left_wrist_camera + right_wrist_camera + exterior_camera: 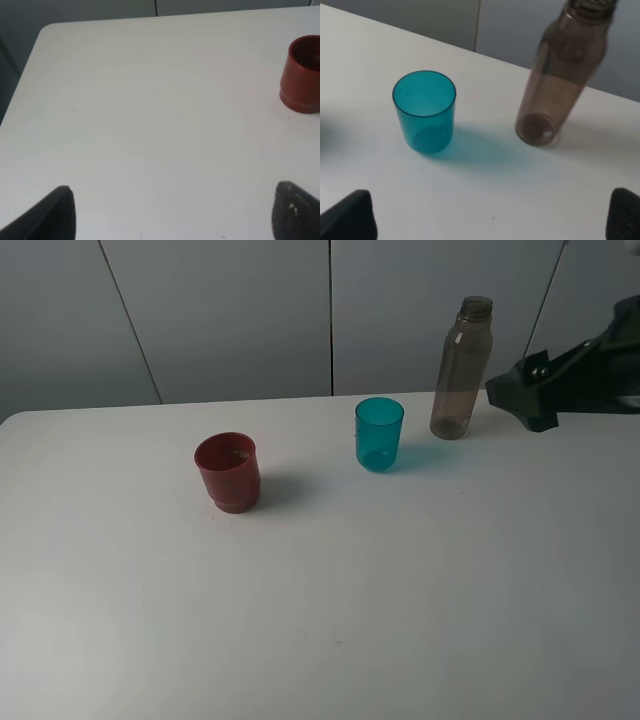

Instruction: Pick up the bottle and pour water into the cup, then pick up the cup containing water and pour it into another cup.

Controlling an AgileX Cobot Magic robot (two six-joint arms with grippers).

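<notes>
- The white worktop (330, 620) fills the lower part of the high view, and the part nearest the camera is bare.
- The red cup (228, 472) stands upright left of the middle of the high view. Its bottom part is narrower than its top. A soft shadow lies to its right.
- In the left wrist view the red cup (303, 74) shows at the right edge, cut off by the frame. It is well apart from the left fingers (59, 212), whose two dark tips sit in the bottom corners.
- The left fingers are spread wide with only bare worktop (150, 125) between them. They hold nothing.
- The blue cup (379, 434) stands upright a bit right of the middle of the high view, a little farther back than the red cup. You can see through its sides.
- The bottle (462, 368) stands upright in the upper right of the high view, just behind and to the right of the blue cup. They are near but not touching. It is smoky brown, see-through, and its cap is off.
- The right arm (570, 378) comes in from the right edge of the high view, just beside the bottle but not touching it.
- In the right wrist view the blue cup (425, 111) and the bottle (560, 80) both sit between the right fingers (347, 215), which are spread wide and hold nothing.
- Behind the worktop is a grey wall (230, 310) with thin lines.
</notes>
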